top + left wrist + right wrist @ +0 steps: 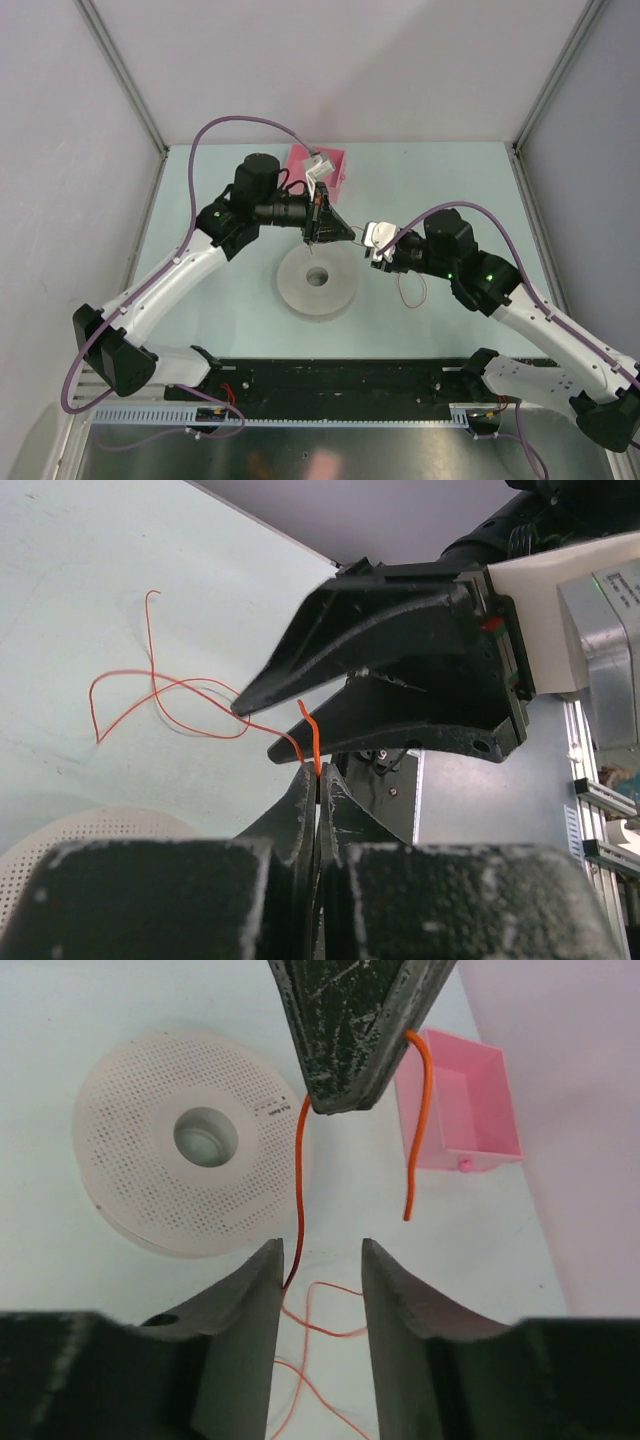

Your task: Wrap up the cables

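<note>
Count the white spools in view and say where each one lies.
1. The white spool lies flat on the table, nearer the arm bases than the pink box. Nothing suggests another is hidden.

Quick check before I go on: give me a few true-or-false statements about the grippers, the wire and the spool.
1. The left gripper is shut on the wire. True.
2. The right gripper is clamped on the wire. False: its jaws stand apart, and the wire only runs past one finger.
3. The wire is wound around the spool. False: the spool is bare, and the slack lies in loose loops on the table.
4. The pink box stands on the table, apart from the spool. True.
</note>
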You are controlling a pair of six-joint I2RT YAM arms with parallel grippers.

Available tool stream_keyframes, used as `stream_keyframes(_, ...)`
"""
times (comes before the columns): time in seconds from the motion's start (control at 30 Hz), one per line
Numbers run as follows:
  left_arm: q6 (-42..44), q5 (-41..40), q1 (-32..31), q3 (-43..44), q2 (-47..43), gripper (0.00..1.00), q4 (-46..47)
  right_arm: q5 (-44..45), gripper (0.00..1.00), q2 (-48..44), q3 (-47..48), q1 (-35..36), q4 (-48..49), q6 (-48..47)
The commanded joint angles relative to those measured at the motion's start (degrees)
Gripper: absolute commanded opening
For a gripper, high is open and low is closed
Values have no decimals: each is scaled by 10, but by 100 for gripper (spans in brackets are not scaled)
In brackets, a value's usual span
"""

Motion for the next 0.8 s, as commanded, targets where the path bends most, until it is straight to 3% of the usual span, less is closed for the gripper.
stream_keyframes(0.0, 2, 11, -3, -4, -13, 0, -2, 19, 57, -8, 28, 1, 27, 12)
stream_keyframes(0.07, -7, 7, -3, -7, -13, 0, -1, 10, 78, -12, 28, 1, 43, 26)
stream_keyframes(0.13, -17, 1, -3, -6, -11, 0, -1, -4, 90, -15, 24, 2, 66, 41)
stream_keyframes(0.3, -54, -18, -2, -4, -6, 0, 1, -45, 97, -21, 11, 6, 130, 72)
stream_keyframes(0.57, -98, -6, 10, -1, -10, 0, 22, -74, 99, -21, -15, 7, 190, 104)
stream_keyframes(0.77, -108, 22, 17, -3, -13, 0, 39, -84, 76, -8, -22, 7, 206, 99)
